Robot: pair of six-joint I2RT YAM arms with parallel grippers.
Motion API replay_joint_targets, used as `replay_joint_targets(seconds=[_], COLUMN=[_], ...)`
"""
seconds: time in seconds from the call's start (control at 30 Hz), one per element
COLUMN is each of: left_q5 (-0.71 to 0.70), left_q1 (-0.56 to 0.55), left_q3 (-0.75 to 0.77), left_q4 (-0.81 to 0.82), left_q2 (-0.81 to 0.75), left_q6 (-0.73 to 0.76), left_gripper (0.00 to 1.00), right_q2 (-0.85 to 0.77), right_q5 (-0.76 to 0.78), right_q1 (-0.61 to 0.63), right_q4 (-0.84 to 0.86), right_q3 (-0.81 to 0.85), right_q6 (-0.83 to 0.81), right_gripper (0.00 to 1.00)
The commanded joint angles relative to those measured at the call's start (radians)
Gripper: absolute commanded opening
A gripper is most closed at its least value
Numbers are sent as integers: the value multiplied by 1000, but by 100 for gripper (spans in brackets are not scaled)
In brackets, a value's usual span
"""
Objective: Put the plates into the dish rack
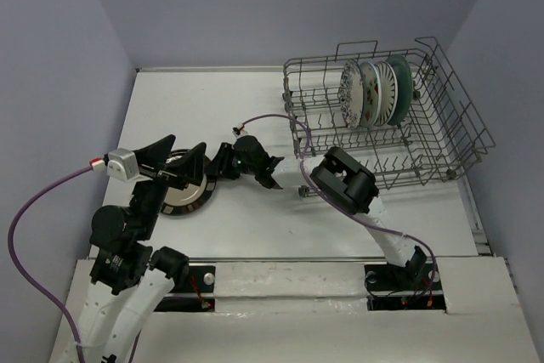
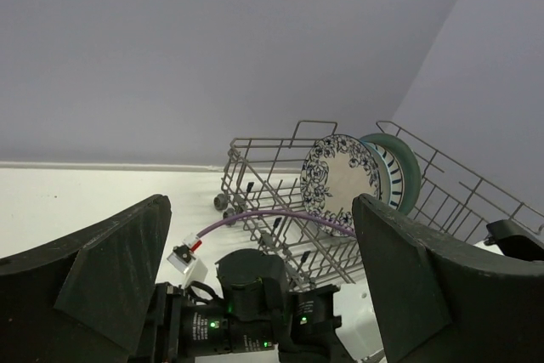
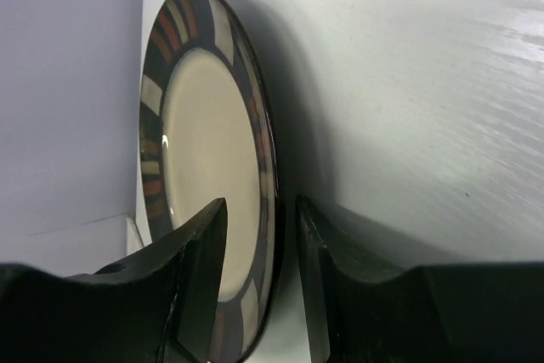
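- I have the dark plate (image 1: 191, 197) lying on the tabletop (image 1: 178, 99) at the left, well apart from the dish rack (image 1: 459, 146) at the far right
- In my right wrist view, the plate's middle is cream and its dark band carries pale and reddish blocks
- My right hand (image 3: 262, 206) reaches across to the plate's right edge. Its jaws stand narrow, one finger (image 3: 200, 278) over the plate's face and the other outside the rim. A thin gap shows on each side, so it clasps nothing
- My left hand (image 1: 174, 161) hangs above the far part of the same plate, jaws spread wide with nothing between them
- Four plates stand on edge, close together, in the far part of the rack. The floral plate (image 1: 348, 91) is at the left end, then come the fruit-marked plate (image 1: 369, 93) and the striped plate (image 1: 387, 91), and the teal plate (image 1: 403, 81) is at the right end
- From my left wrist view, the floral plate faces me and hides most of the others
- A purple cable (image 1: 276, 121) loops from the right wrist toward the rack's near left corner
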Motion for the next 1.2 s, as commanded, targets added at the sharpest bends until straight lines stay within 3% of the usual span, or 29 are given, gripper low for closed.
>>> replay_joint_targets(seconds=[0.0,0.13,0.23,0.47,0.63,0.87,1.03,1.17], left_q5=[-9,-18,-18,-40,-57,-58,-54,-55], left_q1=[-1,4,4,1,-5,-27,-30,-31], left_q3=[-4,-4,-3,5,5,5,5,3], left_q4=[38,34,31,24,19,18,21,21], left_q2=[11,-6,-18,-55,-72,-79,-82,-81], left_q6=[21,29,35,56,69,70,69,72], left_gripper=[99,99,99,99,99,99,99,99], right_q2=[84,109,110,-22,-170,-420,-584,-695], right_q5=[-66,-77,-104,-55,29,55,68,175], right_q1=[-6,-6,-6,-6,-40,-242,-434,-578], right_q4=[3,12,43,141,66,49,-76,-256], right_q3=[34,53,53,14,92,24,13,88], right_q6=[36,60,68,37,-159,-237,-343,-566], right_gripper=[43,26,7,7,7,7,7,7])
